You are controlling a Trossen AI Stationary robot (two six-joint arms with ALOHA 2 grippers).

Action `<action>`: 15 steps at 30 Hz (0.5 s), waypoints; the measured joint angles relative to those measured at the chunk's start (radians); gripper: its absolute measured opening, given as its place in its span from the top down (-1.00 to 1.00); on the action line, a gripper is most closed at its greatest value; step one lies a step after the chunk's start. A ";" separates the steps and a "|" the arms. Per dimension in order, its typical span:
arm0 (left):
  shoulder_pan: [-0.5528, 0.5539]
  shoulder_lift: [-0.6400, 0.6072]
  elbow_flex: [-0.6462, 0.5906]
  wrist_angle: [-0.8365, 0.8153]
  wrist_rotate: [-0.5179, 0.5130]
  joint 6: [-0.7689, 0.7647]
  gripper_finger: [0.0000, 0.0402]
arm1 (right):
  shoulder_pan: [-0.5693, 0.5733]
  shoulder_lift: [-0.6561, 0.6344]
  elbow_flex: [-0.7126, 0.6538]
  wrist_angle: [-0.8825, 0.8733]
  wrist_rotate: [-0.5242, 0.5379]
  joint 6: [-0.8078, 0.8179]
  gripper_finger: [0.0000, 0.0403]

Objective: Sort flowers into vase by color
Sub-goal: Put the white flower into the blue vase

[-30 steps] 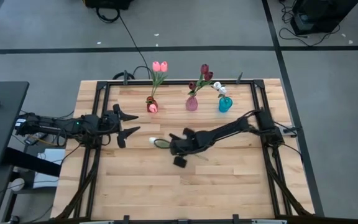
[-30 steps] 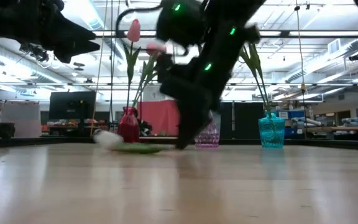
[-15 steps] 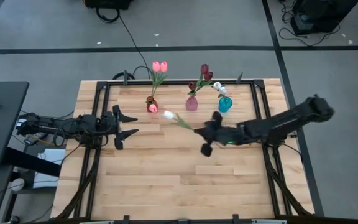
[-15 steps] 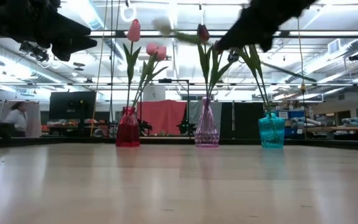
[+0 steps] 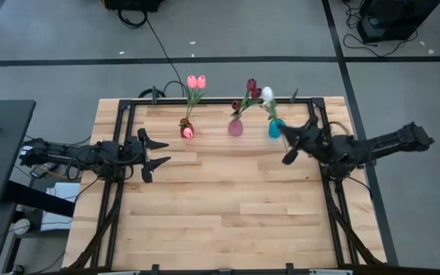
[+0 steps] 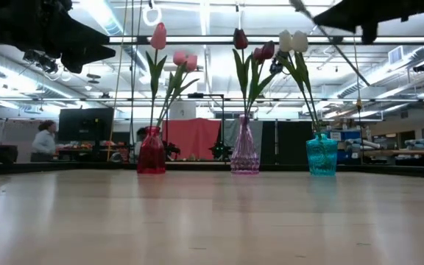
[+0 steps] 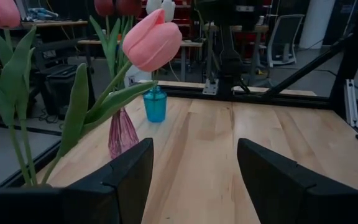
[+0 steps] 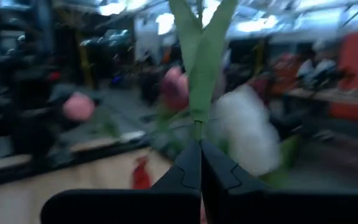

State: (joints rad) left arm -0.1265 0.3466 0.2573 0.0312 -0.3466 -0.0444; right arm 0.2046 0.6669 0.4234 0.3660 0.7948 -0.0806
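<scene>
Three glass vases stand in a row at the table's far edge: a red one (image 6: 152,152) with pink tulips (image 6: 158,35), a purple one (image 6: 245,156) with dark red tulips (image 6: 240,38), and a teal one (image 6: 322,154) with white tulips (image 6: 292,40). My right gripper (image 5: 290,140) (image 8: 199,163) is high in the air beside the teal vase (image 5: 276,128), shut on another white tulip whose head (image 5: 266,93) shows above the vases. My left gripper (image 5: 159,150) (image 7: 194,168) hovers open near the table's left side, in front of the red vase (image 5: 187,131). My right gripper pinches the white tulip's thin green stem (image 8: 197,127) between its two shut fingers, which lie across the stem. The flower is lifted clear of the table and tilted. Its leaves (image 8: 199,43) rise beyond the fingers, and its lower stem (image 6: 355,72) slants down behind them.
Black frame rails (image 5: 121,145) run along the table's left, right and far sides. The bare wooden top (image 5: 220,206) stretches in front of the vases. A person (image 6: 46,140) moves in the room behind the table.
My right gripper, which was shut on the white tulip low at the table's middle, has risen high and swung toward the far right, up to the teal vase. The tulip lay on the table and is now lifted clear. My left arm has kept still.
</scene>
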 joint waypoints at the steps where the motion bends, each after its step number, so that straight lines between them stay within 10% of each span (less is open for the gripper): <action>1: 0.000 0.000 0.000 0.000 0.000 0.000 -0.19 | -0.018 -0.027 -0.009 0.013 0.009 -0.038 0.98; 15: 0.001 0.000 0.000 0.030 -0.049 0.041 -0.19 | -0.599 0.022 -0.242 0.449 -0.295 -0.057 0.98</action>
State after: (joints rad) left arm -0.1257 0.3466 0.2569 0.0612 -0.3959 -0.0034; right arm -0.3940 0.6889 0.1818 0.8146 0.5000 -0.1371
